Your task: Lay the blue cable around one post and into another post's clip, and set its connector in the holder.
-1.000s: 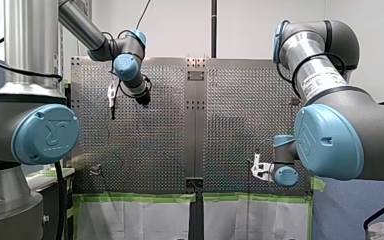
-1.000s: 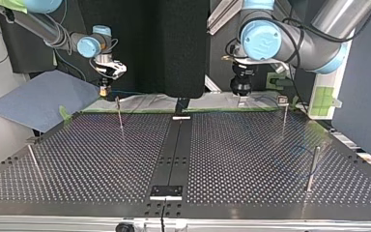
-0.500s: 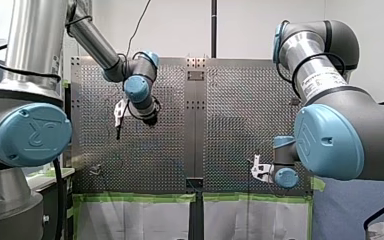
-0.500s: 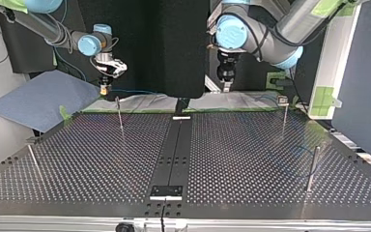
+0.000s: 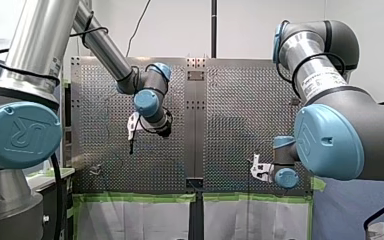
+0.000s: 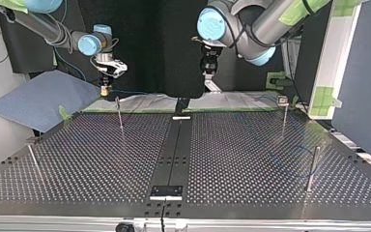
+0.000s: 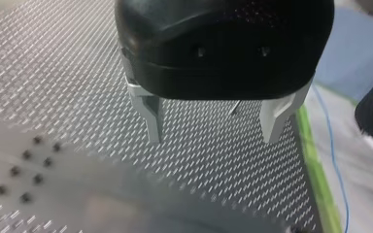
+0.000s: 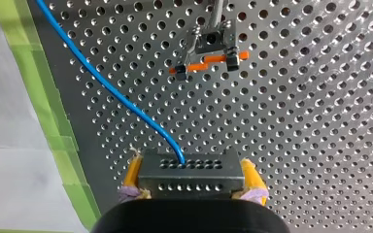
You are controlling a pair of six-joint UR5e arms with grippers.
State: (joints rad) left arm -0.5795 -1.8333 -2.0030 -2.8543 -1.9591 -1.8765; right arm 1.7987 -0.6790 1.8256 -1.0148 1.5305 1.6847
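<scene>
The limp blue cable [image 8: 111, 90] seems best held at its stiff connector [image 8: 189, 171], clamped in my right pincer [image 8: 190, 180]; my left pincer [image 7: 213, 136] gapes empty.

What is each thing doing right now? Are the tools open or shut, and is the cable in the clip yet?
Left tool: open, holding nothing.
Right tool: shut on the connector.
Connector: gripped by its sides, not in a holder.
Blue cable: joined to the connector, loose, outside the clip.
Clip: empty.
</scene>
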